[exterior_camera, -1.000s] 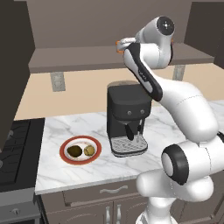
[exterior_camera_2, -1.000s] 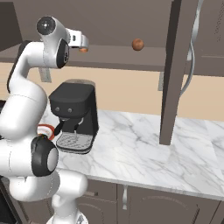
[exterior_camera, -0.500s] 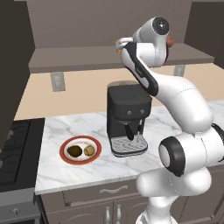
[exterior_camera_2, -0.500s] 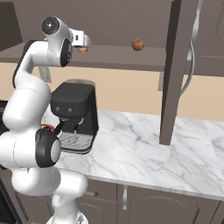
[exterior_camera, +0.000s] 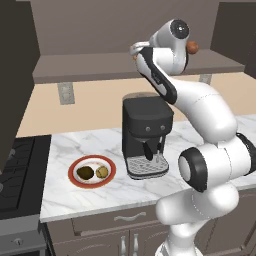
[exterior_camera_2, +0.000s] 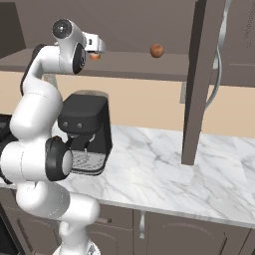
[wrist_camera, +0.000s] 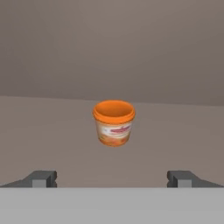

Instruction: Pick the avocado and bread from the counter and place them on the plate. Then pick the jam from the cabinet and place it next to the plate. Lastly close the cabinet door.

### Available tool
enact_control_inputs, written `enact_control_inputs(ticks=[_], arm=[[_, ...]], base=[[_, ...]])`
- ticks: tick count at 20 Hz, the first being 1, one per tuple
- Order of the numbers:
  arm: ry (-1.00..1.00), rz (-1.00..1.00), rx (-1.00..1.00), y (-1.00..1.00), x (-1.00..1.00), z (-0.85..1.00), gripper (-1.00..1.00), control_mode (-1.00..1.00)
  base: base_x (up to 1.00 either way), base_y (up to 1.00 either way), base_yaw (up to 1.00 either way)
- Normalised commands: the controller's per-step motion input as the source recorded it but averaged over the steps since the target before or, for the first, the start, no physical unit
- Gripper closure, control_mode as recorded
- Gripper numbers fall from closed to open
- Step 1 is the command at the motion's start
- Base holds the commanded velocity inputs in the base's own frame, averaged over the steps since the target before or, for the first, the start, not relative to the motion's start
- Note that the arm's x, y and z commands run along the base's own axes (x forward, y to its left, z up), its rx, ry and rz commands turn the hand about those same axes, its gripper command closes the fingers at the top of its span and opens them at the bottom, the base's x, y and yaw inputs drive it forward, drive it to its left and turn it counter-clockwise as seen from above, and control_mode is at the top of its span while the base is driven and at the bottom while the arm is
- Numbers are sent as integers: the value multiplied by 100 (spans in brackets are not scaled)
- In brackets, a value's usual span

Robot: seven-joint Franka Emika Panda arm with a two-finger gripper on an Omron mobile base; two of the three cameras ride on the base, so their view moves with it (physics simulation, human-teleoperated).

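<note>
Plate (exterior_camera: 75, 165) on table (exterior_camera: 65, 195): holds avocado (exterior_camera: 86, 172) and bread (exterior_camera: 102, 172); that stage looks complete. Jam (wrist_camera: 113, 122): upright on cabinet shelf (wrist_camera: 43, 131), ahead of tool (wrist_camera: 112, 178), centred, untouched. Tool: released, jaws spread wide, empty. Cabinet door (exterior_camera_2: 201, 79): open. Outstanding: jam transfer beside plate, door closure.

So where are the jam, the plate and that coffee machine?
jam (wrist_camera: 113, 123): hand view, on the jar's front label.
plate (exterior_camera: 75, 167): left base view, on its red rim, left side.
coffee machine (exterior_camera: 148, 129): left base view, on its dark front face.
</note>
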Motion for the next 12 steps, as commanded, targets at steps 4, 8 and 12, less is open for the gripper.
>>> enact_control_inputs(ticks=[4,8,12], arm=[[1,0,-1,1,22,-3,-100,-100],[0,0,-1,2,16,-2,-100,-100],[0,0,-2,6,17,-2,-100,-100]], base=[[0,0,0],[0,0,0],[0,0,0]])
